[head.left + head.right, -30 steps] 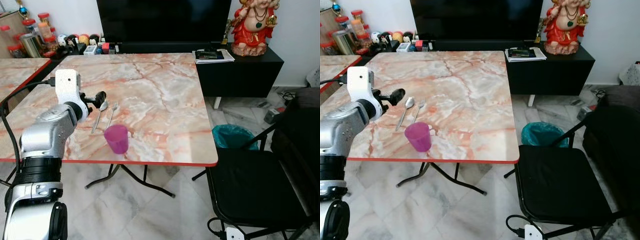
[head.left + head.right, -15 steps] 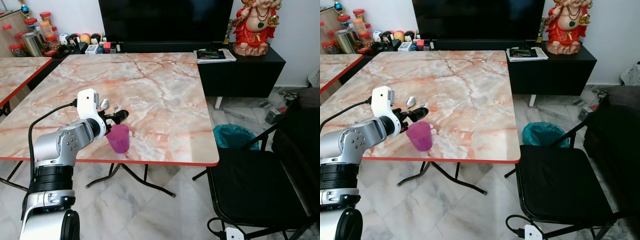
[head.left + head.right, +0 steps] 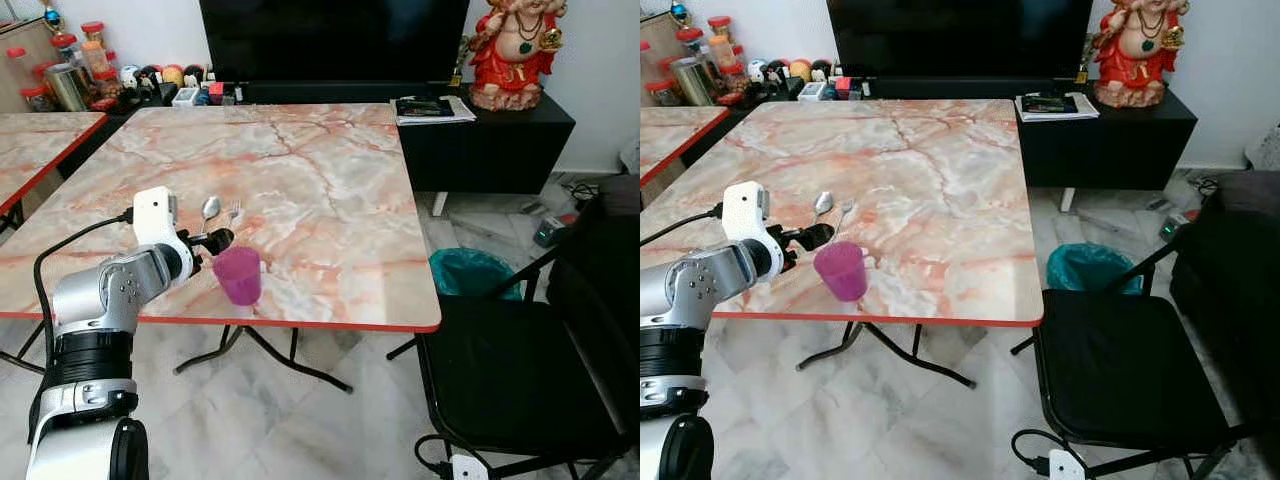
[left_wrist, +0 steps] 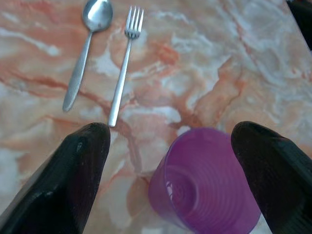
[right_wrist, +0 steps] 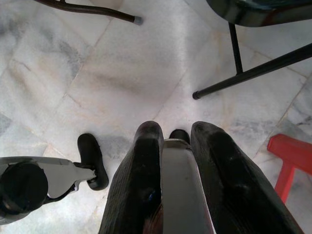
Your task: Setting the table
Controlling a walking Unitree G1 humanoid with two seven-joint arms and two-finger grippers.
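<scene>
Here the left gripper (image 4: 165, 161) hangs low over the marble-patterned table (image 3: 320, 170), near its front red edge, fingers (image 4: 73, 180) spread wide and holding nothing. In the left wrist view the purple plastic cup (image 4: 207, 183) stands upright between the two black fingers, nearer one of them; whether it touches that finger, cannot tell. From the head camera the fingertips sit just beside the cup (image 3: 239, 275) on its left. Beyond the cup a spoon (image 3: 208, 210) and a fork (image 3: 231, 212) lie side by side on the tabletop, close but apart, bowl and tines pointing away from the robot. The right gripper (image 5: 170, 141) hangs idle over the tiled floor (image 5: 122, 73), fingers close together and holding nothing. A black folding chair (image 3: 510, 370) stands right of the table.
</scene>
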